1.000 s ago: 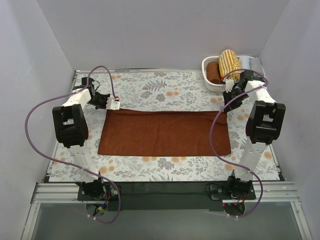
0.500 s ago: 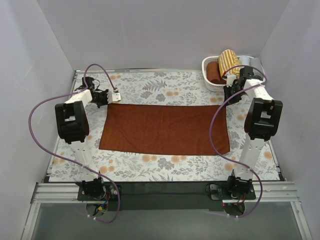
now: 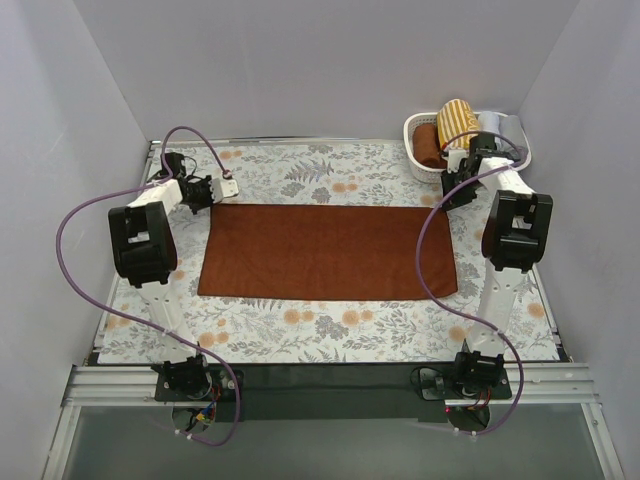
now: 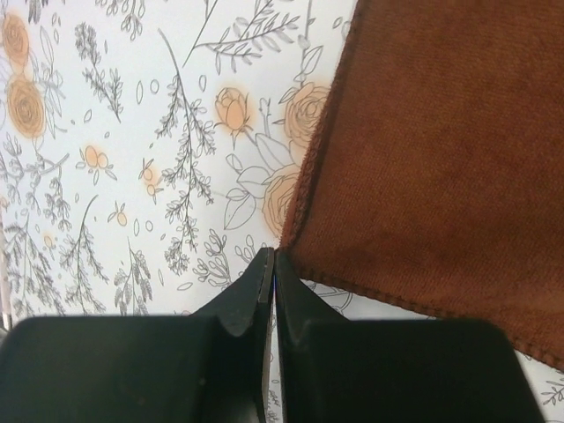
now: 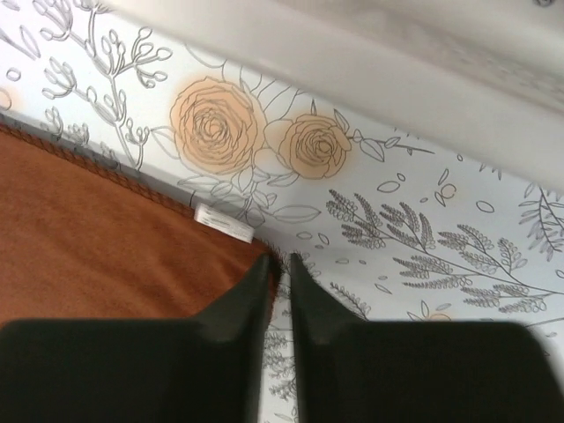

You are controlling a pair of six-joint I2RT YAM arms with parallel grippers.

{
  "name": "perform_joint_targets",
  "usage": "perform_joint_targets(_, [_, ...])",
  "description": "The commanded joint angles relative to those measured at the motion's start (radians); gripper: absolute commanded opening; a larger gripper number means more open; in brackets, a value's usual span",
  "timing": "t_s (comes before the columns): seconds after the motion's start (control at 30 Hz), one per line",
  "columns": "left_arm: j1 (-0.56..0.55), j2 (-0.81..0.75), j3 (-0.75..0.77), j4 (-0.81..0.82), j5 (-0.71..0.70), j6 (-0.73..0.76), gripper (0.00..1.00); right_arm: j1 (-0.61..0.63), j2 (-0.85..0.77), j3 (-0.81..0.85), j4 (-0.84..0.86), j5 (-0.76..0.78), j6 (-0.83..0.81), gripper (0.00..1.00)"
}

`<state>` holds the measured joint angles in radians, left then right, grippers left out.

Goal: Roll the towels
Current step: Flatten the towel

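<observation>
The long rust-brown towel (image 3: 328,250) lies spread flat across the middle of the flowered table. My left gripper (image 3: 222,186) sits at its far left corner, and in the left wrist view the jaws (image 4: 273,256) are shut, with the towel (image 4: 441,150) corner pinched at their tips. My right gripper (image 3: 447,197) sits at the far right corner. Its jaws (image 5: 280,260) are nearly closed, with the frayed corner of the towel (image 5: 106,256) between the tips. The mustard-yellow striped towel (image 3: 458,122) stands rolled in the basket.
A white basket (image 3: 412,130) at the back right corner holds the yellow roll, a small brown roll (image 3: 428,145) and a grey roll (image 3: 492,124). A white label (image 5: 223,223) is sewn at the towel's far edge. Walls close in on three sides.
Both grippers have moved toward the far side of the table with the towel's far corners. The towel has slid away from the arms and lies flatter and straighter.
</observation>
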<state>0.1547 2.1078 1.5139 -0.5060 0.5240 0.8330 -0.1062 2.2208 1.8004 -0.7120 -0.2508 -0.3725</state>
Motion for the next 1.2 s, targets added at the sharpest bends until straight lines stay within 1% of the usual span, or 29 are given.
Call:
perform_joint_targets(0.0, [-0.003, 0.017, -0.004, 0.053, -0.054, -0.084, 0.00, 0.005, 0.014, 0.060, 0.019, 0.036, 0.044, 0.23])
perform_joint_targets(0.07, [-0.009, 0.032, 0.008, 0.057, -0.074, -0.159, 0.00, 0.007, 0.013, 0.073, 0.019, 0.039, 0.056, 0.27])
perform_joint_targets(0.1, [-0.007, 0.034, 0.021, 0.055, -0.091, -0.184, 0.00, 0.007, 0.004, 0.074, 0.019, 0.050, 0.064, 0.31])
perform_joint_targets(0.13, [-0.009, 0.034, 0.026, 0.054, -0.099, -0.207, 0.05, 0.007, -0.001, 0.079, 0.019, 0.053, 0.064, 0.32])
perform_joint_targets(0.17, [-0.007, 0.032, 0.031, 0.054, -0.111, -0.257, 0.08, 0.007, -0.010, 0.079, 0.019, 0.059, 0.066, 0.36])
perform_joint_targets(0.2, [-0.007, 0.028, 0.034, 0.052, -0.130, -0.276, 0.15, 0.007, -0.036, 0.077, 0.016, 0.068, 0.066, 0.43])
perform_joint_targets(0.3, [-0.001, -0.018, 0.026, 0.044, -0.154, -0.359, 0.26, 0.007, -0.128, 0.030, 0.009, 0.068, 0.050, 0.49])
perform_joint_targets(0.33, [0.003, -0.032, 0.022, 0.041, -0.150, -0.383, 0.31, 0.007, -0.156, 0.013, 0.005, 0.062, 0.031, 0.51])
perform_joint_targets(0.37, [0.015, -0.066, 0.023, 0.037, -0.141, -0.441, 0.36, 0.007, -0.186, -0.008, -0.006, 0.055, 0.020, 0.58])
perform_joint_targets(0.4, [0.025, -0.078, 0.029, 0.029, -0.124, -0.466, 0.38, 0.007, -0.235, -0.048, -0.015, 0.039, 0.009, 0.61])
perform_joint_targets(0.43, [0.034, -0.091, 0.066, -0.035, -0.057, -0.483, 0.39, 0.007, -0.257, -0.065, -0.032, 0.025, -0.005, 0.62])
perform_joint_targets(0.47, [0.049, -0.100, 0.080, -0.069, -0.017, -0.501, 0.58, 0.007, -0.275, -0.078, -0.081, 0.010, -0.037, 0.68])
perform_joint_targets(0.5, [0.055, -0.126, 0.088, -0.089, 0.000, -0.549, 0.60, 0.007, -0.308, -0.113, -0.098, 0.005, -0.045, 0.71])
perform_joint_targets(0.53, [0.062, -0.143, 0.088, -0.110, 0.039, -0.564, 0.71, 0.007, -0.325, -0.137, -0.112, 0.007, -0.052, 0.74])
perform_joint_targets(0.57, [0.069, -0.158, 0.082, -0.120, 0.050, -0.578, 0.72, 0.007, -0.341, -0.157, -0.138, 0.005, -0.071, 0.80])
perform_joint_targets(0.63, [0.074, -0.221, 0.065, -0.157, 0.083, -0.601, 0.72, 0.007, -0.395, -0.231, -0.165, -0.028, -0.094, 0.75])
perform_joint_targets(0.67, [0.077, -0.251, 0.021, -0.164, 0.115, -0.609, 0.72, 0.007, -0.415, -0.261, -0.191, -0.044, -0.111, 0.67])
perform_joint_targets(0.73, [0.077, -0.334, -0.032, -0.172, 0.122, -0.668, 0.72, 0.007, -0.467, -0.352, -0.217, -0.073, -0.127, 0.57])
perform_joint_targets(0.77, [0.078, -0.353, -0.069, -0.174, 0.096, -0.725, 0.91, 0.007, -0.481, -0.380, -0.245, -0.080, -0.138, 0.48])
perform_joint_targets(0.8, [0.075, -0.362, -0.066, -0.239, 0.097, -0.764, 0.91, 0.007, -0.510, -0.409, -0.256, -0.085, -0.153, 0.45])
perform_joint_targets(0.83, [0.077, -0.350, -0.054, -0.308, 0.120, -0.755, 0.91, 0.007, -0.524, -0.442, -0.264, -0.085, -0.158, 0.42])
perform_joint_targets(0.87, [0.077, -0.345, -0.044, -0.360, 0.135, -0.727, 0.91, 0.007, -0.538, -0.497, -0.270, -0.085, -0.163, 0.33])
perform_joint_targets(0.93, [0.077, -0.351, -0.079, -0.411, 0.136, -0.744, 0.92, 0.007, -0.567, -0.551, -0.271, -0.071, -0.164, 0.28])
perform_joint_targets(0.97, [0.077, -0.389, -0.113, -0.407, 0.134, -0.732, 0.93, 0.007, -0.573, -0.587, -0.268, -0.062, -0.166, 0.24])
perform_joint_targets(1.0, [0.077, -0.417, -0.180, -0.390, 0.142, -0.717, 0.96, 0.007, -0.575, -0.602, -0.265, -0.045, -0.167, 0.23])
perform_joint_targets(1.03, [0.077, -0.446, -0.223, -0.367, 0.139, -0.709, 0.97, 0.007, -0.572, -0.614, -0.258, -0.041, -0.163, 0.23])
perform_joint_targets(1.07, [0.075, -0.513, -0.260, -0.341, 0.134, -0.721, 0.97, 0.007, -0.569, -0.642, -0.245, -0.039, -0.157, 0.22])
perform_joint_targets(1.1, [0.077, -0.541, -0.293, -0.277, 0.111, -0.744, 0.98, 0.007, -0.557, -0.653, -0.238, -0.039, -0.155, 0.22])
perform_joint_targets(1.17, [0.078, -0.592, -0.374, -0.226, 0.082, -0.790, 0.98, 0.010, -0.546, -0.674, -0.207, -0.027, -0.149, 0.20])
